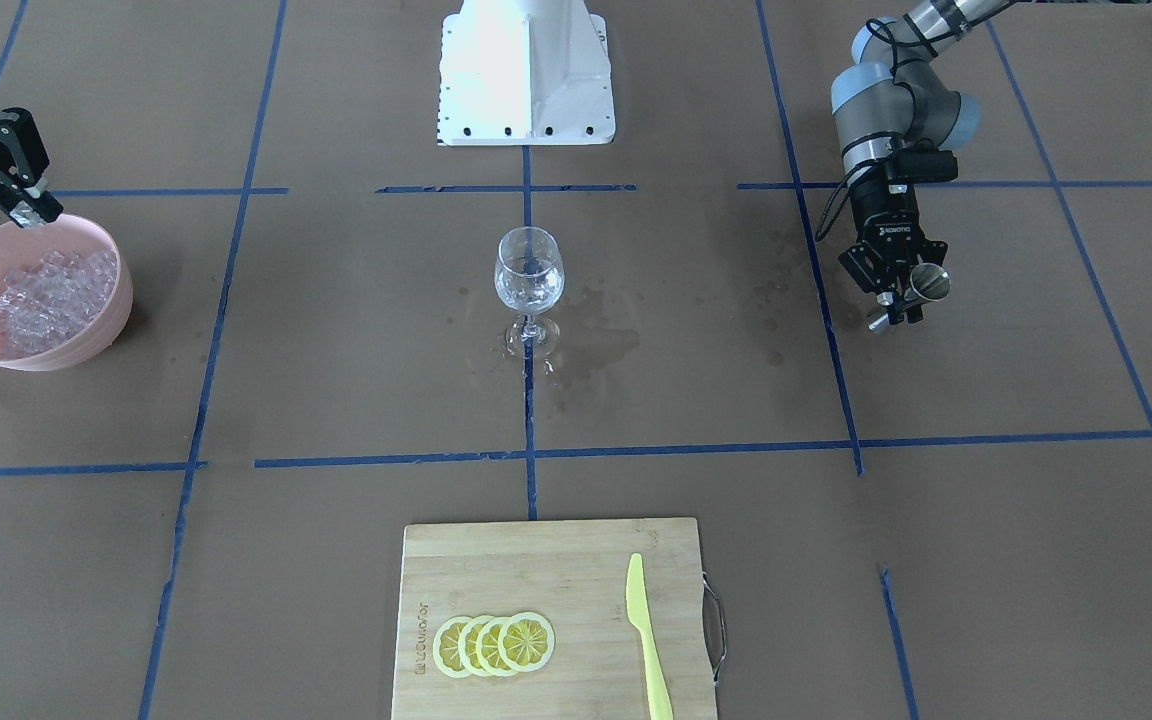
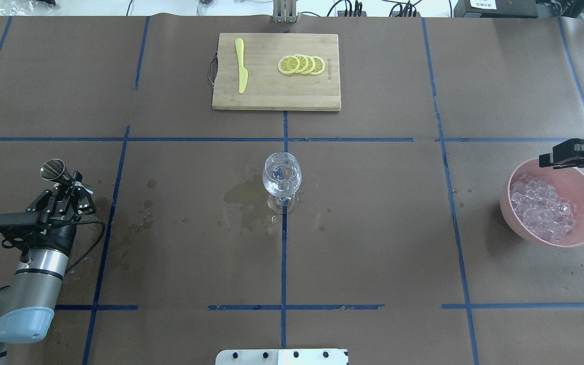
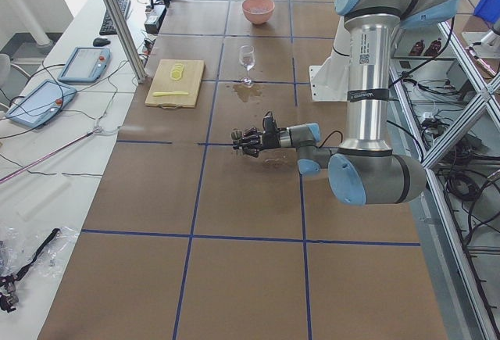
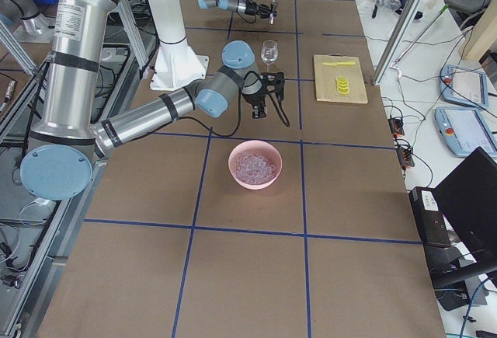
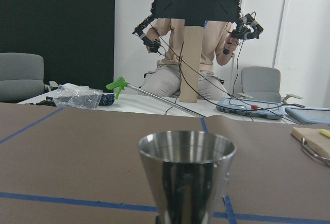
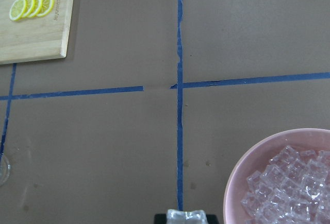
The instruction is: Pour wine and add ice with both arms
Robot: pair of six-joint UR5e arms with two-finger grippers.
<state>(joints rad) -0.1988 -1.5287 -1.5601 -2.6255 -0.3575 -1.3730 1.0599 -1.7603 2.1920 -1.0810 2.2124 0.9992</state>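
your l gripper point(image 1: 901, 300) clamps steel jigger point(image 1: 931, 283), long axis near upright, mouth up; "robotiq" on body. r gripper point(image 1: 34, 212) pinches one ice cube point(image 6: 186, 216) over rim of pink bowl point(image 1: 111, 320); more ice point(image 1: 51, 290) inside. wine point(image 1: 529, 290) in centre glass point(image 1: 530, 335).

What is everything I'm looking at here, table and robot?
Wine glass: one, clear, upright at table centre.
Wet patch: one, dark, by the glass's foot.
Bowl: one, pink, on the robot's right.
Ice: many cubes, clear, in the bowl.
Cutting board: one, wooden, opposite the robot.
Lemon slices: four, yellow, overlapping on the board.
Knife: one, yellow, on the board.
Metal cup: one, silver, held by the robot.
Person: one, seated beyond the table.
Base block: one, white, at the robot's edge.
Left gripper: one, black, shut on the metal cup.
Right gripper: one, black, over the bowl's rim, shut on an ice cube.
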